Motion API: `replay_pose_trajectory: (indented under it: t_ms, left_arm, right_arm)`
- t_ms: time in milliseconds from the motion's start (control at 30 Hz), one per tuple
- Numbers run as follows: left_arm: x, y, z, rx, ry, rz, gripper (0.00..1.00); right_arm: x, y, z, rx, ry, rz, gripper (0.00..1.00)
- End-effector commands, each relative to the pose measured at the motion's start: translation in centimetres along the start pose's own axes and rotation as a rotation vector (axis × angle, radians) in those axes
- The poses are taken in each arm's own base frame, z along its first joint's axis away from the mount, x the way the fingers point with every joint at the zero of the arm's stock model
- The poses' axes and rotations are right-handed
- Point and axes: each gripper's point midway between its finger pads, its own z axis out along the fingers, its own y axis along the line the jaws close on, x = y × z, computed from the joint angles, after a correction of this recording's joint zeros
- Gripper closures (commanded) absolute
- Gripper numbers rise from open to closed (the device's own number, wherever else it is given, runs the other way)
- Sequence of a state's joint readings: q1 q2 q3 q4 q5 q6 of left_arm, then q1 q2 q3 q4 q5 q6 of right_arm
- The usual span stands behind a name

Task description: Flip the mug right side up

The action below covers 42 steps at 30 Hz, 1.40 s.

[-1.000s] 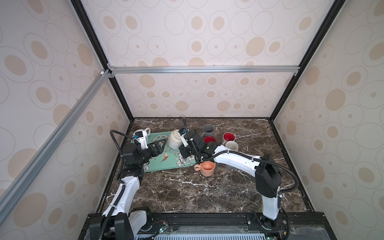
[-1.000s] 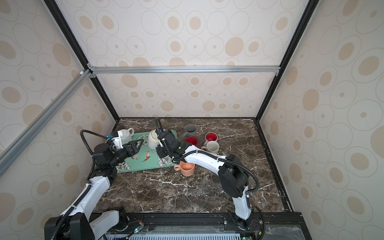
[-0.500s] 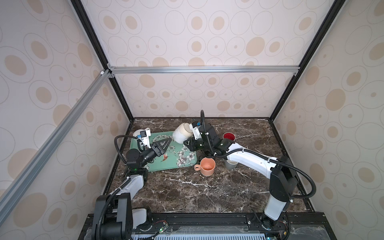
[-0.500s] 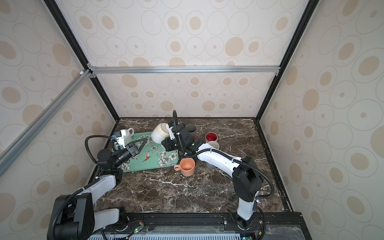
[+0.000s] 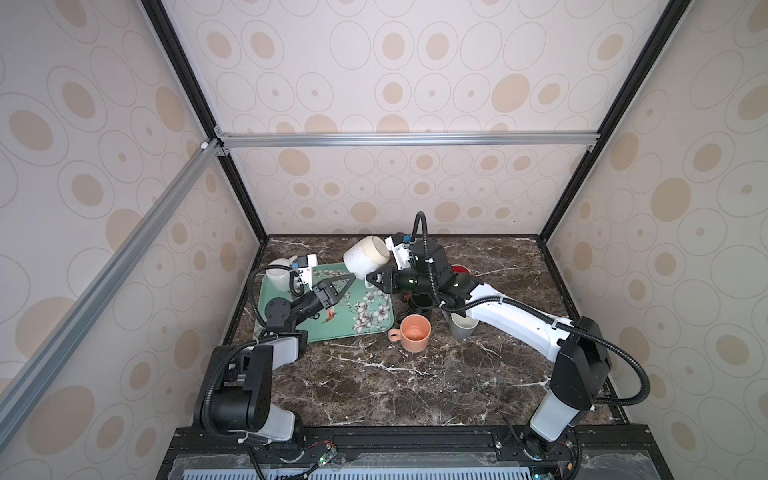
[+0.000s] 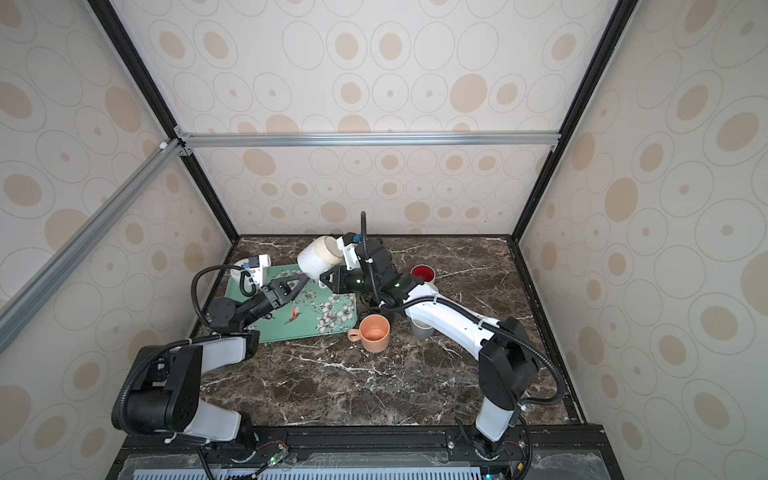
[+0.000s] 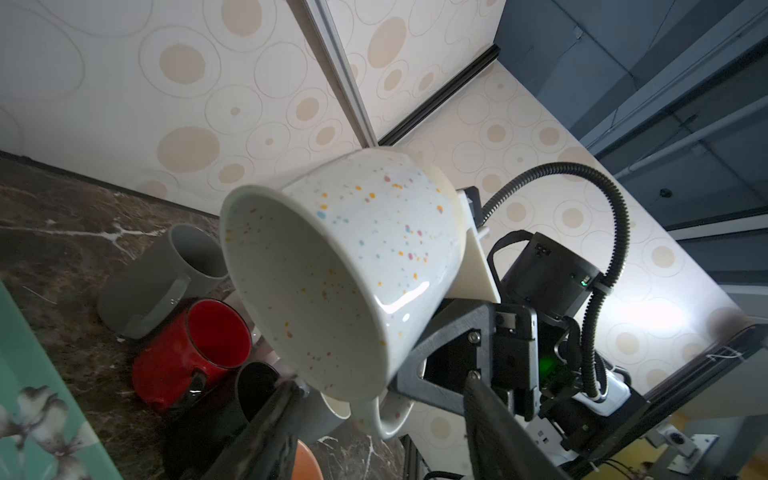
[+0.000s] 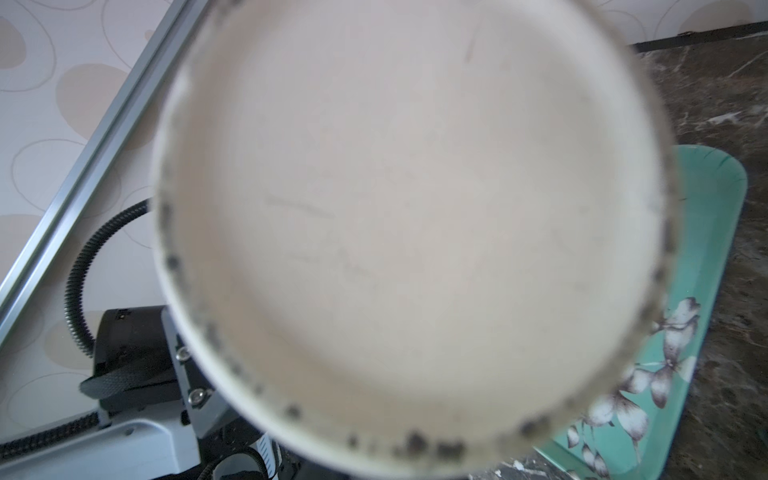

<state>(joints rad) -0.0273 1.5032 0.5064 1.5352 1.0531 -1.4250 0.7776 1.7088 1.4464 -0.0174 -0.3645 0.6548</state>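
The right gripper (image 5: 372, 279) clamps the mug (image 5: 365, 257) by its handle, aloft above the tray's (image 5: 340, 333) far edge, tipped sideways. The left gripper (image 5: 349, 281) stands open just under its rim. Only the left wrist view shows coloured speckles and an empty inside; the right wrist view shows just its blurred base.

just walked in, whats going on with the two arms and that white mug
The right gripper is shut on the handle of the speckled white mug and holds it in the air above the green tray. The mug is tipped on its side, not yet upright. The left gripper is open just below the mug's rim, apparently ready to help. An orange mug stands upright on the table beside the tray.
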Motion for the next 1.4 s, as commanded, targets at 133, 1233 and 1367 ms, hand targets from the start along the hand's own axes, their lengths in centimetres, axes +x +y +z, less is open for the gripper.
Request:
replay_pose_trajectory:
  t_ms: [133,1233,1367]
  left_arm:
    - [-0.6,-7.4,1.0,0.239,0.040,0.212,0.43]
    - [-1.3,-12.3,4.3,0.246,0.109,0.299,1.00]
    - [0.2,-10.5,7.5,0.075,0.192,0.414,1.00]
  right_arm:
    - [-2.8,5.2,-2.2,-0.184,-0.089,-0.033,1.00]
    - [-2.6,-1.6,-10.3,0.127,-0.094,-0.011,0.46]
    - [-2.0,-5.6,-14.5,0.317,-0.075,-0.014,0.45]
